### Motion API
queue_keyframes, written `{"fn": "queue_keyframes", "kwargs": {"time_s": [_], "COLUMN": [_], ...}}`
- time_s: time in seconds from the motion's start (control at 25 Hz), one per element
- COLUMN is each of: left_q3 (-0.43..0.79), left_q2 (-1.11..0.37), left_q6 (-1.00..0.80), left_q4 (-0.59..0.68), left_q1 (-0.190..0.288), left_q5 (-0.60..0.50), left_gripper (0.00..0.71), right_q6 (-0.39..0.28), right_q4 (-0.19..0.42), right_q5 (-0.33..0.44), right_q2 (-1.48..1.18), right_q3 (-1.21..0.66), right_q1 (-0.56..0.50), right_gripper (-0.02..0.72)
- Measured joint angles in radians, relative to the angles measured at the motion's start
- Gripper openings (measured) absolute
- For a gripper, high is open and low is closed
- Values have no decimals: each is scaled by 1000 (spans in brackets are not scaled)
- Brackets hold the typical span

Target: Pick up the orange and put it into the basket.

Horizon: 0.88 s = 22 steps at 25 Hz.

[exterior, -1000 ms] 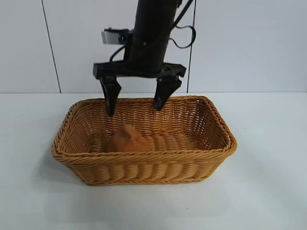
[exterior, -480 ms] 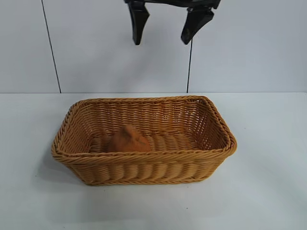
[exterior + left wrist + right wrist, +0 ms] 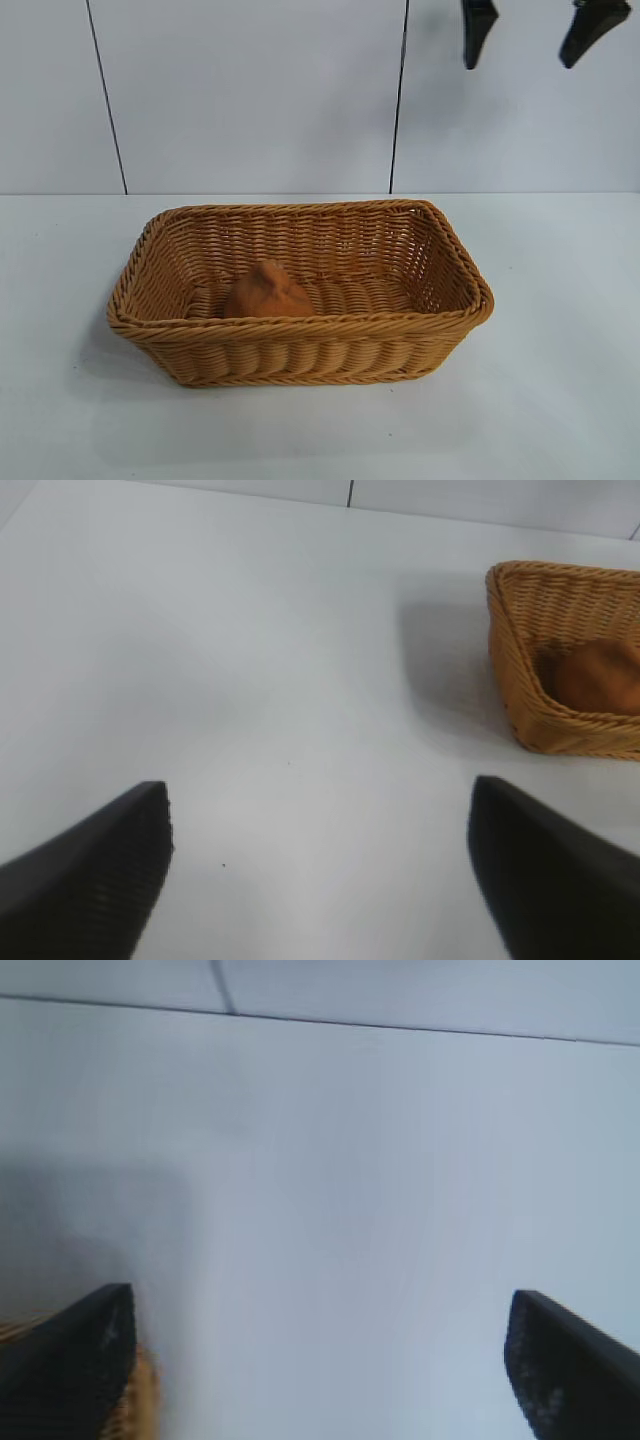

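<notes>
The orange (image 3: 268, 292), a dull brownish-orange lump with a pointed top, lies inside the wicker basket (image 3: 300, 352), towards its left front. My right gripper (image 3: 530, 35) hangs high at the upper right, well above and to the right of the basket, open and empty. Only its two black fingertips show in the exterior view. Its wrist view has a sliver of the basket (image 3: 140, 1400) beside one finger, and the right gripper (image 3: 320, 1298) frames bare table. My left gripper (image 3: 320, 790) stands open over bare table, with the basket (image 3: 512, 650) and the orange (image 3: 597, 675) far off.
The basket stands in the middle of a white table (image 3: 560, 380) with bare surface all round it. A white panelled wall (image 3: 250, 100) runs close behind.
The right gripper has risen from just above the basket and swung to the right, still open and empty. The orange and the basket have not moved.
</notes>
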<state>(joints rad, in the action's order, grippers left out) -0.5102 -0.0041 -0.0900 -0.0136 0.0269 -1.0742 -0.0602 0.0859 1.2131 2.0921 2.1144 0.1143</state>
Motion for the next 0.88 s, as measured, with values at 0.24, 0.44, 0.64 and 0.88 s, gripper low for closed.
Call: {"fn": "queue_keyframes", "kwargs": {"time_s": [0.24,0.44,0.64,0.88], "left_q3": [0,0,0,0], "left_q2": [0,0,0,0], "left_q6": [0,0,0,0], "left_q4": [0,0,0,0], "left_q1": [0,0,0,0], "left_q5": [0,0,0,0], "left_gripper": [580,580,580,580], "right_q6": [0,8,25,38], "right_q4": [-37,-36,-41,-74], "right_q5": [-1,-3,-2,6], "right_q2": [-12,-107,-323,-645], "right_q3": [-62,-299,-617,-1020], "right_q1": [-82,-83,-83,-83], "right_gripper": [694,694,694,694]}}
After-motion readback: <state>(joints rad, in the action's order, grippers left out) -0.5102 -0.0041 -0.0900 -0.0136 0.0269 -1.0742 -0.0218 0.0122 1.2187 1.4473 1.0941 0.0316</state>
